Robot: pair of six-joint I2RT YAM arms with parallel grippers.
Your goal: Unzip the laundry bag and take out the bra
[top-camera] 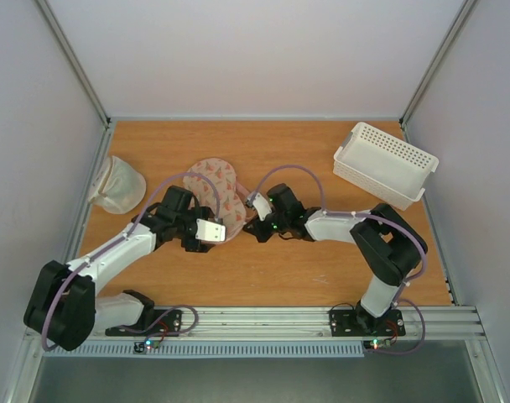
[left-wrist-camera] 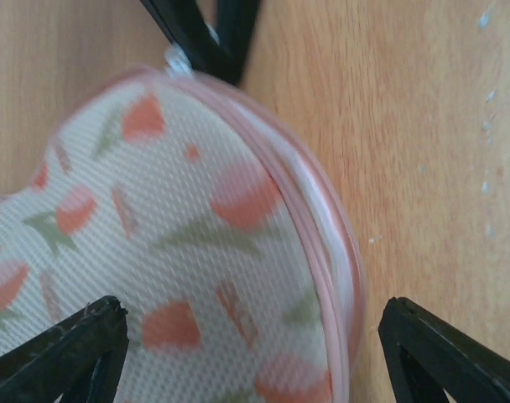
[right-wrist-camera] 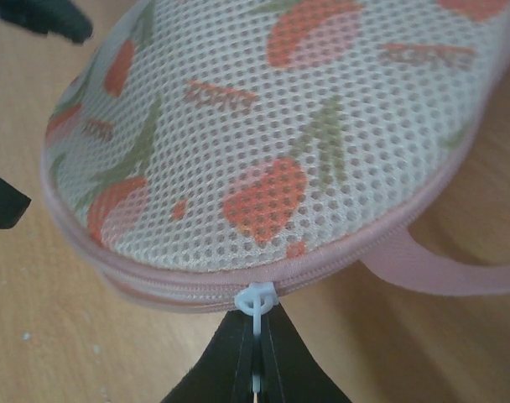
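The laundry bag (top-camera: 215, 189) lies on the wooden table, a cream mesh pouch with pink-red prints and a pink zipper edge. My left gripper (left-wrist-camera: 253, 311) is open at the bag's near end (left-wrist-camera: 154, 252). One finger (left-wrist-camera: 66, 353) is over the fabric and the other (left-wrist-camera: 444, 353) is over bare wood. My right gripper (right-wrist-camera: 257, 361) is shut on the white zipper pull (right-wrist-camera: 258, 300) at the bag's rim (right-wrist-camera: 280, 126). A pink loop (right-wrist-camera: 444, 270) hangs beside the pull. The zipper looks closed. The bra is hidden.
A white perforated basket (top-camera: 386, 162) stands at the back right. An off-white mesh sack (top-camera: 117, 185) lies at the left edge of the table (top-camera: 322, 269). Both arms meet around the bag (top-camera: 215, 189), left gripper (top-camera: 226, 228) and right gripper (top-camera: 248, 203) close together.
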